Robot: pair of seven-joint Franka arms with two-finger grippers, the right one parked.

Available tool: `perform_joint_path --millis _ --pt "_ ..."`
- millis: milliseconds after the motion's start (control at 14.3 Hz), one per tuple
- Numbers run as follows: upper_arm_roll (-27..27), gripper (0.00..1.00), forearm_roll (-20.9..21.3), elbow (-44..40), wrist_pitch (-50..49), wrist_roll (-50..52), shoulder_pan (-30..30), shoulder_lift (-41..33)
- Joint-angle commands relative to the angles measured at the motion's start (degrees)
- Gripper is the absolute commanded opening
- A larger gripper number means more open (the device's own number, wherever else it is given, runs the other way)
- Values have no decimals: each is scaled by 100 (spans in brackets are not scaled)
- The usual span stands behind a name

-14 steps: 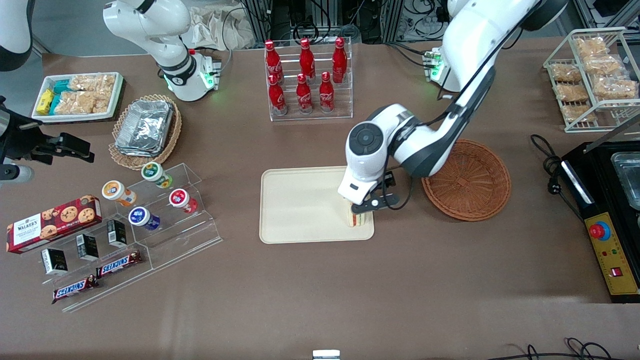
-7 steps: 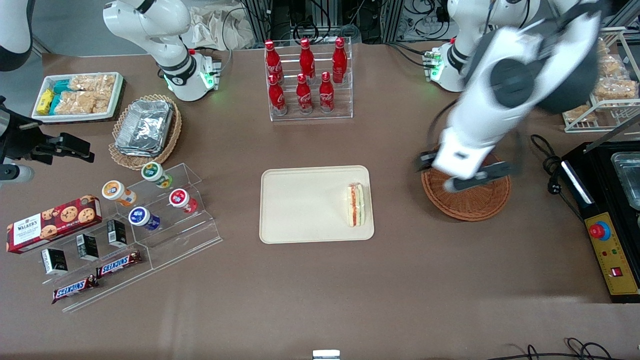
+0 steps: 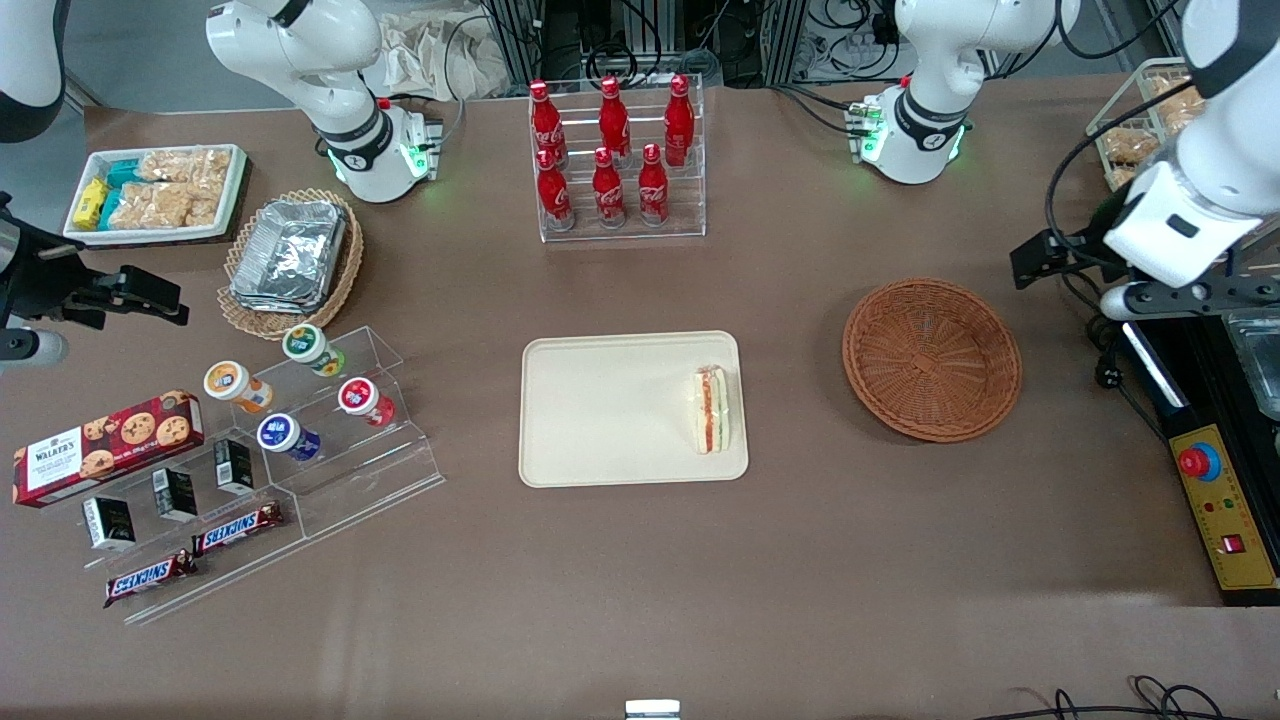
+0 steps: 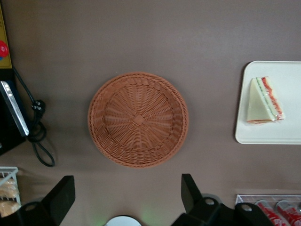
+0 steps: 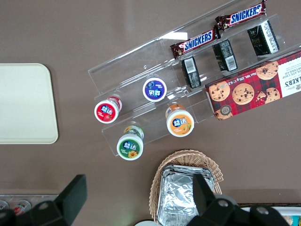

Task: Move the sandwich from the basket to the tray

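Since a second ago the working arm has let go of the sandwich (image 3: 712, 410) and swung up and away from the tray (image 3: 600, 410); its gripper (image 3: 1075, 275) now hangs high over the table toward the working arm's end, between the basket and the black appliance (image 3: 1215, 400) and clear of the basket (image 3: 932, 360). The wrist view shows its fingers (image 4: 59, 200) spread wide with nothing between them, so the jaws are released. The sandwich lies on its side on the tray, close to the rim on the edge nearest the basket, probably because that was the shortest reach from the basket. The basket holds nothing. Judged from this, the placing is done and the arm is retreating to a resting pose.
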State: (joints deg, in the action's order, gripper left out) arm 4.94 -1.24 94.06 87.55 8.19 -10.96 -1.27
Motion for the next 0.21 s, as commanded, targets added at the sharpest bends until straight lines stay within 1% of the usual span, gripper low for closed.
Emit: perform_joint_path --millis 0,140 --pt "94 100 19 -475 -54 -116 -108 302" --pt "86 100 10 -634 -54 -81 -117 461"
